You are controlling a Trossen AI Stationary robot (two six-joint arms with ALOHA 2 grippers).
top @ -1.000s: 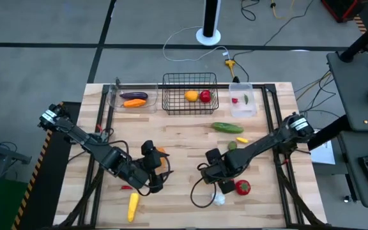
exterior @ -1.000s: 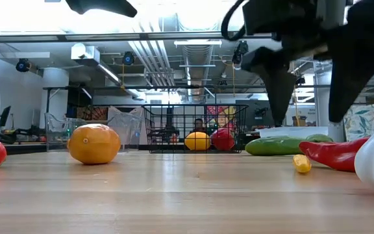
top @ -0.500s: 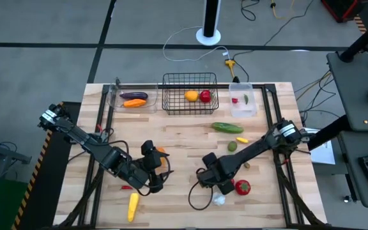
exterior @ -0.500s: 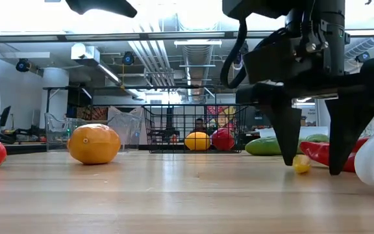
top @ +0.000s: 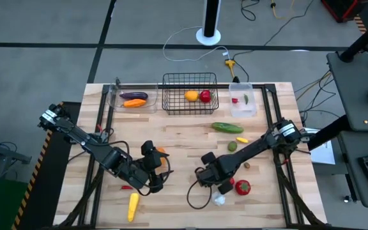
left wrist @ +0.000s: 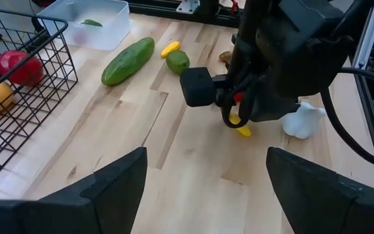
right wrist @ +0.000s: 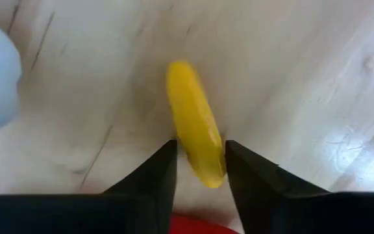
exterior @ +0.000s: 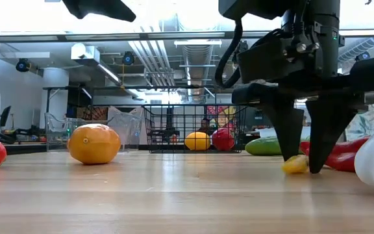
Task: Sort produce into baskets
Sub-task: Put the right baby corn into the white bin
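Note:
A small yellow pepper lies on the wooden table at centre right, also seen in the low view. My right gripper stands over it with a finger on each side. A white garlic and a red pepper lie just beside it. My left gripper hovers open at centre left, next to an orange that rests on the table. My right gripper has the yellow pepper's near end between its two fingers. The fingers point down from above and lie across the pepper. The pepper lies flat on the table.
At the far edge stand a black wire basket with two fruits, a clear bin with eggplant and carrot, and a smaller clear bin. A cucumber and small produce lie between. A yellow corn lies near left.
My right gripper has come down onto the table, shifting a little toward the left and near edges, and its fingers have closed from wide apart to either side of the yellow pepper. The pepper stays on the table.

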